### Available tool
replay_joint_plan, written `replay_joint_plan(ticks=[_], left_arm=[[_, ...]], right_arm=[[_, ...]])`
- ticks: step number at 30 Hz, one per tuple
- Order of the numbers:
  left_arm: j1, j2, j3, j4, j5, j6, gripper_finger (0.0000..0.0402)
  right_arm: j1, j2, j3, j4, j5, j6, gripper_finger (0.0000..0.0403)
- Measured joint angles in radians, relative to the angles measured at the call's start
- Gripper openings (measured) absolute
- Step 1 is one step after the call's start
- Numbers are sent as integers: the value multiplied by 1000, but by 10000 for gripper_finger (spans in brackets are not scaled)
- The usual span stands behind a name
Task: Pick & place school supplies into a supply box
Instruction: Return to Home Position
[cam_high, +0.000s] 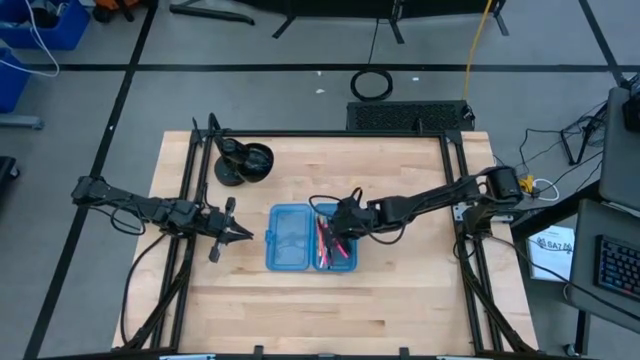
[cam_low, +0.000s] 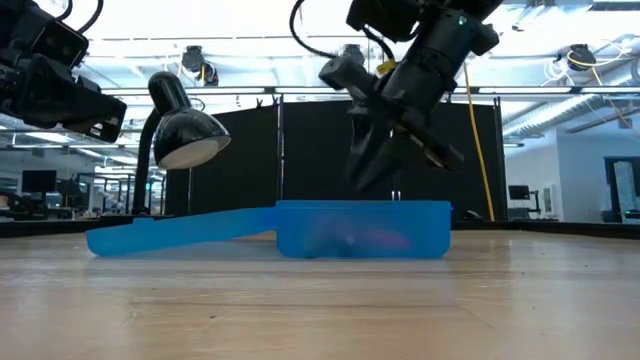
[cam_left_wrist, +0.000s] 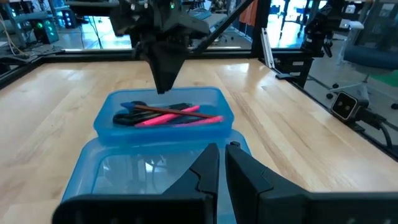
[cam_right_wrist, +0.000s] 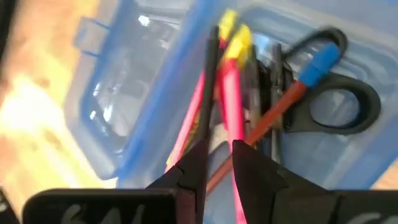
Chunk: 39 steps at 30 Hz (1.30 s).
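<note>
Supply box (cam_high: 288, 238): open in the middle of the table (cam_high: 400, 300), between both arms.
School supplies (cam_high: 334, 243): pens and scissors (cam_right_wrist: 339, 106) lie inside its right half.
Right gripper (cam_high: 342, 220): just above them, fingers slightly spread, holding nothing.
Left gripper (cam_high: 240, 234): beside the lid half, fingers pressed together.
Progress: packing seems done; only the arms' retreat is left.

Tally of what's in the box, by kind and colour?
Pink pens: 2
Orange pen, blue cap: 1
Black pens: at least 2
Scissors: 1
Total: at least 6, all in one half of the box.
</note>
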Motion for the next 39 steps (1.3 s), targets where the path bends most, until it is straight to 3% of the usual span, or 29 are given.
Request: replay_joint_plan(ticks=[4, 10, 17, 23, 30, 35, 39], left_arm=[[0, 0, 1, -7, -1, 7, 31], [0, 0, 1, -6, -38, 185, 31], [-1, 0, 36, 41, -207, 271, 30], [-46, -2, 130, 7, -291, 379, 5], [-84, -10, 161, 53, -285, 533, 2], [-62, -21, 160, 66, -148, 615, 2], [20, -21, 160, 89, -74, 611, 1]], right_arm=[[9, -55, 0, 14, -3, -165, 70], [40, -207, 0, 24, -1, -699, 54], [58, -397, 0, 1, -25, -1119, 4], [108, -608, -55, -21, 125, -1269, 1], [130, -928, -329, 140, 157, -1313, 0], [126, -1147, -528, 171, 157, -1313, 0], [102, -1276, -643, 209, 105, -1320, 0]])
